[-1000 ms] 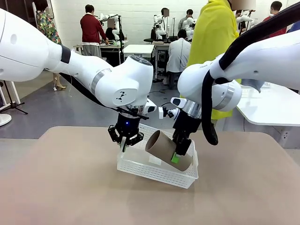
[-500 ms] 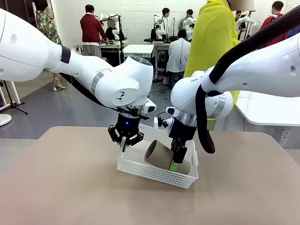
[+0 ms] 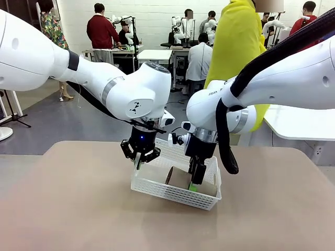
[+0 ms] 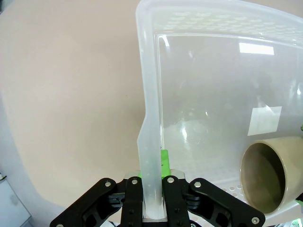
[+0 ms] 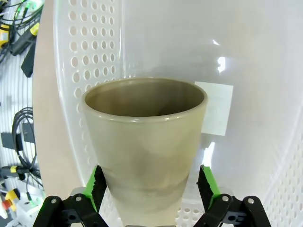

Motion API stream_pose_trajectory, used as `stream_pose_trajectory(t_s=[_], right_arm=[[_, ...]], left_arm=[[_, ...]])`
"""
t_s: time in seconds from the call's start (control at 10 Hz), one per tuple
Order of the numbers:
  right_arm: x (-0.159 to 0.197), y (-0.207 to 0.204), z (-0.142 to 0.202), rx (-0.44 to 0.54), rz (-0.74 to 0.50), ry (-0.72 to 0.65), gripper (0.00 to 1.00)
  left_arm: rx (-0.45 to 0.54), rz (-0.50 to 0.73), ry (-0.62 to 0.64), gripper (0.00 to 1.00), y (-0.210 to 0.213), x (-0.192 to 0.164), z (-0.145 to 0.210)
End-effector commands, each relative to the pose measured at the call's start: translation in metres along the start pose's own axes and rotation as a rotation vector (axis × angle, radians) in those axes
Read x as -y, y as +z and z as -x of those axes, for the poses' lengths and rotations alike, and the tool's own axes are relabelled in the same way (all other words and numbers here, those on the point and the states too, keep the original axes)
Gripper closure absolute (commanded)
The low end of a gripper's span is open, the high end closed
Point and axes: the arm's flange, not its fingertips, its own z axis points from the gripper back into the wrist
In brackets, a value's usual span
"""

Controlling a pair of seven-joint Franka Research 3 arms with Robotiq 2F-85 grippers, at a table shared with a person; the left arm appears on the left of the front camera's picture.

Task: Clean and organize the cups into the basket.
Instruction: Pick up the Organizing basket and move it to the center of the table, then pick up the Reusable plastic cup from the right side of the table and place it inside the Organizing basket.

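Observation:
The white lattice basket (image 3: 172, 196) sits mid-table. My left gripper (image 3: 138, 163) is shut on its near-left wall; in the left wrist view that wall (image 4: 149, 118) runs up between the fingers of the gripper (image 4: 152, 189). A kraft-brown cup (image 3: 179, 178) lies on its side inside the basket, mouth toward the left. My right gripper (image 3: 194, 184) reaches down into the basket and is open around this cup. In the right wrist view the green pads (image 5: 97, 187) flank the cup (image 5: 144, 142) near its base. The same cup's mouth (image 4: 265, 175) is seen from the left wrist.
A person in a yellow top (image 3: 238, 47) stands at the table's far side, behind the right arm. Bare tan tabletop (image 3: 68, 209) surrounds the basket. The basket's holed side wall (image 5: 85, 56) curves past the cup on the left.
My right gripper has lowered the brown cup from above the rim down into the basket, where it now lies. The left gripper and the basket have stayed put.

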Motion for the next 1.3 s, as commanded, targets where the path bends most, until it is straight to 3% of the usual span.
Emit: stream_pose_trajectory(t_s=[0.0, 0.3, 0.5, 0.8, 1.2], right_arm=[[-0.013, 0.010, 0.006, 0.006, 0.035, -0.018, 0.00], [-0.038, 0.056, 0.058, 0.211, 0.084, 0.013, 0.00], [-0.077, 0.085, 0.116, 0.379, 0.146, 0.045, 0.00], [-0.113, 0.115, 0.227, 0.678, 0.196, 0.203, 0.00], [-0.125, 0.135, 0.332, 0.931, 0.264, 0.104, 0.00]], left_arm=[[0.007, -0.009, -0.009, 1.00, -0.001, 0.001, 0.003], [0.007, -0.009, -0.009, 1.00, -0.001, 0.001, 0.003], [0.007, -0.009, -0.009, 1.00, -0.001, 0.001, 0.003], [0.007, -0.009, -0.009, 1.00, -0.001, 0.001, 0.003], [0.007, -0.009, -0.009, 1.00, -0.001, 0.001, 0.003]])
